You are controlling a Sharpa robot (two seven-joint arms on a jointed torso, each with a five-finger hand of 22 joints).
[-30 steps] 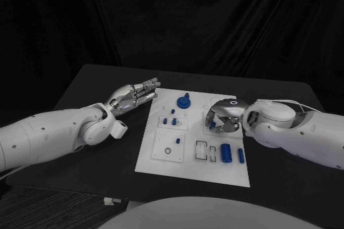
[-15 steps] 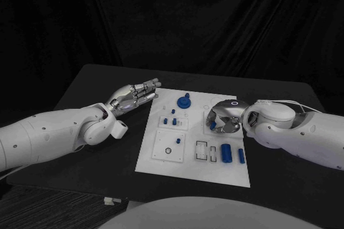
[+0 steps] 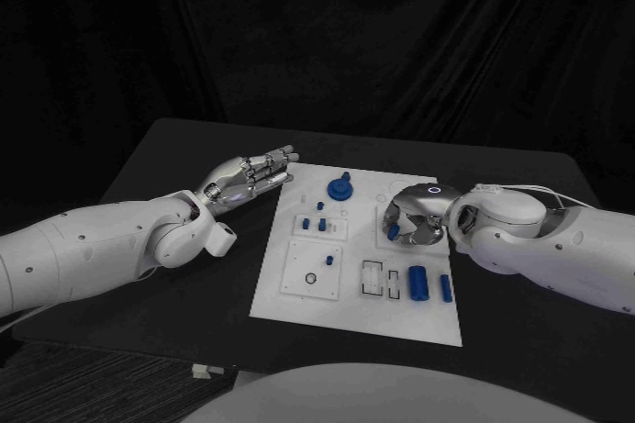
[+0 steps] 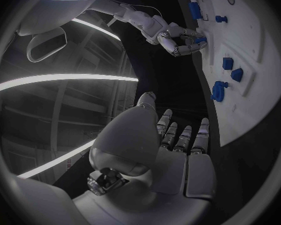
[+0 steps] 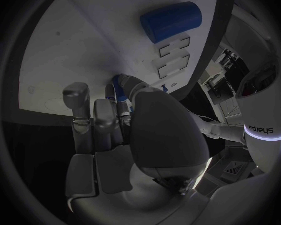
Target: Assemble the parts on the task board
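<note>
Head view first: the small blue part point(image 3: 395, 230) is pinched in the right hand's point(image 3: 413, 219) fingertips, low over the right side of the white task board point(image 3: 298, 299). Right wrist view backs that up, with a bit of blue point(image 5: 120, 87) peeking out between the curled fingers, right against the board surface. So that hand is closed around the part, not empty.

Compared with a second ago, barely anything has moved. The right hand has rolled slightly and the blue bit shows a touch more between the fingers, but it's over the same spot. My read is that it's working the part into its seat rather than carrying it anywhere, so the insertion is probably still underway.

Just toward the robot from that hand lie a fat blue cylinder point(image 3: 417, 283) and a thinner blue peg point(image 3: 445, 290), loose on the board. Further out, on the far side of the board from it, the left hand point(image 3: 248, 178) hovers at the board's edge, fingers loosely apart, holding nothing, and it hasn't budged.
</note>
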